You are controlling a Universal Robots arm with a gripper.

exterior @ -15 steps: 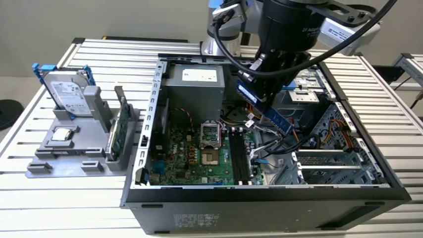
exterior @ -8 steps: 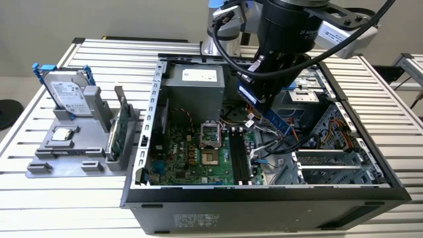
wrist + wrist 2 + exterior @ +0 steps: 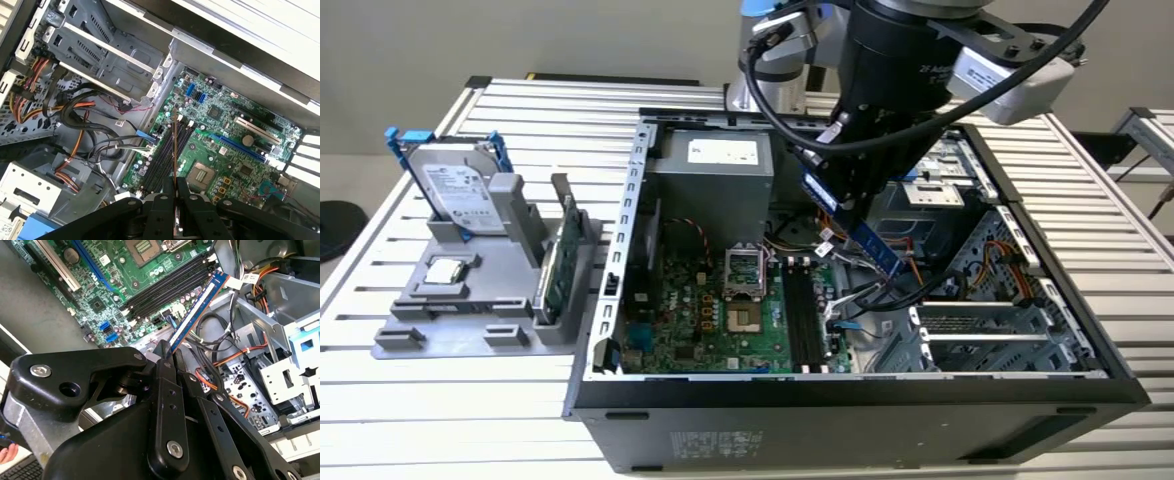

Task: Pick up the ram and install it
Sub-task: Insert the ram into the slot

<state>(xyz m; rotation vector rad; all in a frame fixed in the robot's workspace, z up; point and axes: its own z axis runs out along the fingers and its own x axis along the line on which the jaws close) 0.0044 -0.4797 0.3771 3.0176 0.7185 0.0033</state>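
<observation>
1. I am looking into an open computer case [image 3: 854, 385] that lies on its side on a slatted metal counter [image 3: 494, 410]. The arm reaches down into the case from above.
2. Progress: the pick-up part looks done. The ram [image 3: 867, 240], a long, thin, dark blue stick, is off its holder and up in the air inside the case, held by the tool [image 3: 847, 198].
3. The install part is not done. The black memory slots [image 3: 803, 320] on the green motherboard [image 3: 720, 320] look empty, and the ram is not in any of them.
4. Where the ram is: in the exterior view it hangs tilted, its lower end over a bundle of cables [image 3: 861, 295], just to the exterior view's right of the slots and above them.
5. In the second wrist view the ram [image 3: 197, 307] runs out from the tool [image 3: 167, 354] roughly along the line of the slots [image 3: 165, 285], beside them and not over them.
6. In the first wrist view I see the ram [image 3: 174, 150] edge-on as a thin line rising from the tool [image 3: 175, 194], close to the slots [image 3: 162, 160].
7. Tool state: the fingers are drawn narrow, pinching the middle of the ram between them. The rest of the stick juts out free and touches nothing that I can make out.
8. Outside the case, on a grey fixture [image 3: 454, 310], stand a silver hard drive [image 3: 454, 190] and a green circuit card [image 3: 560, 265] on edge.
</observation>
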